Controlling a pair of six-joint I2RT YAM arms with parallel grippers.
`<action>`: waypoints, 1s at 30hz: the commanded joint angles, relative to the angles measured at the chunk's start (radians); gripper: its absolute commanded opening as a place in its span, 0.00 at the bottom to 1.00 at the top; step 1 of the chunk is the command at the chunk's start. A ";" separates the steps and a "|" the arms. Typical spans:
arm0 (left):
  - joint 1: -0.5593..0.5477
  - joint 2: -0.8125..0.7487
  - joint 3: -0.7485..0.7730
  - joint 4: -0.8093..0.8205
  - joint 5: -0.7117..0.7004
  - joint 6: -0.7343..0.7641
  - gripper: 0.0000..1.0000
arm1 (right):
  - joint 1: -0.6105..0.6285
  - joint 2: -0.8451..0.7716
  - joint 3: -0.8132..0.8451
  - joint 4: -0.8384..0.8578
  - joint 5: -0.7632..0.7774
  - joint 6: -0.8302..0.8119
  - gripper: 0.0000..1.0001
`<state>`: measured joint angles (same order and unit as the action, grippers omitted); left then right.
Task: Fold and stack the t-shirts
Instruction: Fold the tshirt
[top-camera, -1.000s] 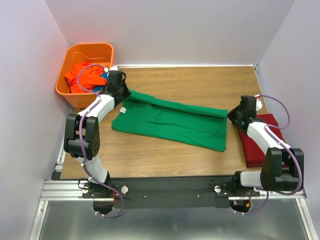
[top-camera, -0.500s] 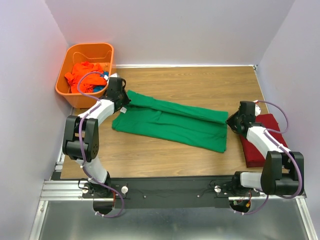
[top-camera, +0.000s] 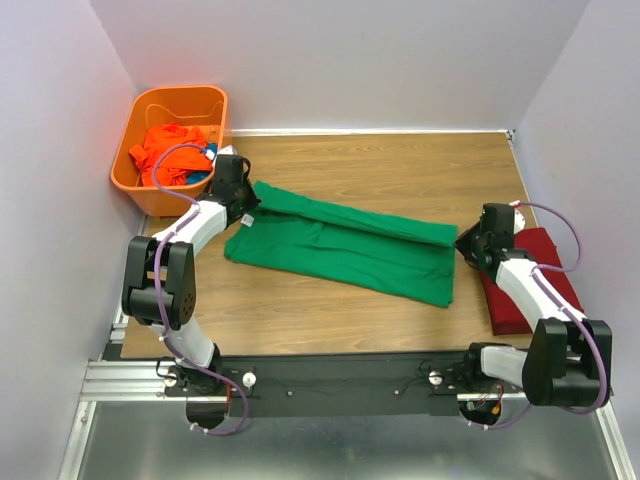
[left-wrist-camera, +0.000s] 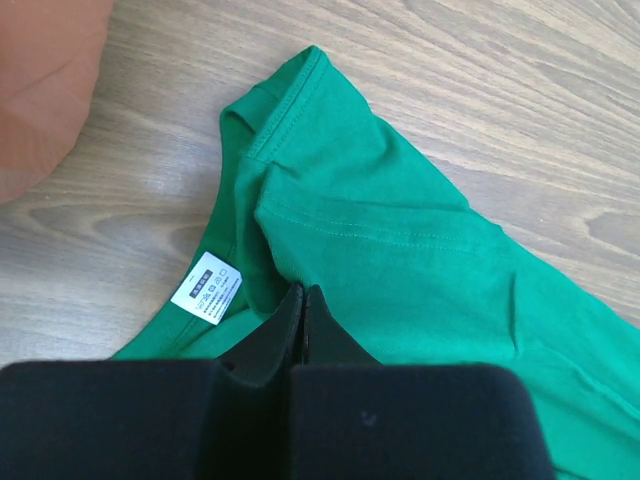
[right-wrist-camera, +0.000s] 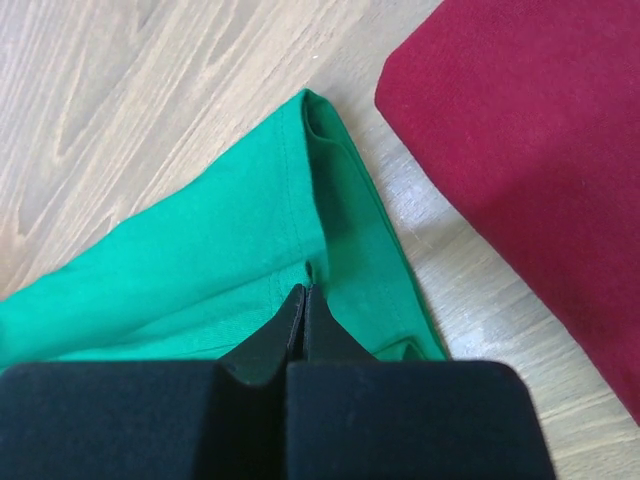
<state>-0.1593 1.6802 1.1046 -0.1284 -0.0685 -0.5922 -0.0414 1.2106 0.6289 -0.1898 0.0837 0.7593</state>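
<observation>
The bright green t-shirt (top-camera: 340, 245) lies across the table as a long strip folded lengthwise. My left gripper (top-camera: 248, 197) is at its left end, shut, and a fold of the green cloth (left-wrist-camera: 400, 250) runs into its fingertips (left-wrist-camera: 303, 292), beside a white label (left-wrist-camera: 207, 284). At the strip's right end my right gripper (top-camera: 463, 240) is also shut, pinching the green cloth (right-wrist-camera: 200, 260) at a small crease by its tips (right-wrist-camera: 305, 290). A folded dark red t-shirt (top-camera: 530, 285) (right-wrist-camera: 530, 150) lies just right of it. The orange t-shirt (top-camera: 165, 150) sits crumpled in the basket.
The orange plastic basket (top-camera: 180, 92) stands on the table's far left corner, close behind my left wrist; its wall (left-wrist-camera: 40, 90) shows in the left wrist view. Purple walls enclose the table on three sides. Bare wood (top-camera: 400, 165) shows behind the green strip.
Both grippers have shifted a little toward the near edge, staying shut at the ends of the green t-shirt. The left one moved away from the basket.
</observation>
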 joint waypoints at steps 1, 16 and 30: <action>-0.003 -0.027 -0.031 0.019 0.018 -0.012 0.00 | -0.011 -0.048 -0.044 -0.043 0.005 0.003 0.01; -0.002 -0.146 -0.187 0.121 0.064 -0.034 0.51 | -0.011 -0.117 -0.091 -0.051 -0.068 -0.037 0.55; -0.074 -0.036 -0.019 0.052 -0.036 -0.070 0.46 | 0.161 0.153 0.159 0.013 -0.162 -0.114 0.54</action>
<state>-0.1951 1.5932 1.0317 -0.0513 -0.0360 -0.6369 0.0620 1.2900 0.7387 -0.2054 -0.0441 0.6746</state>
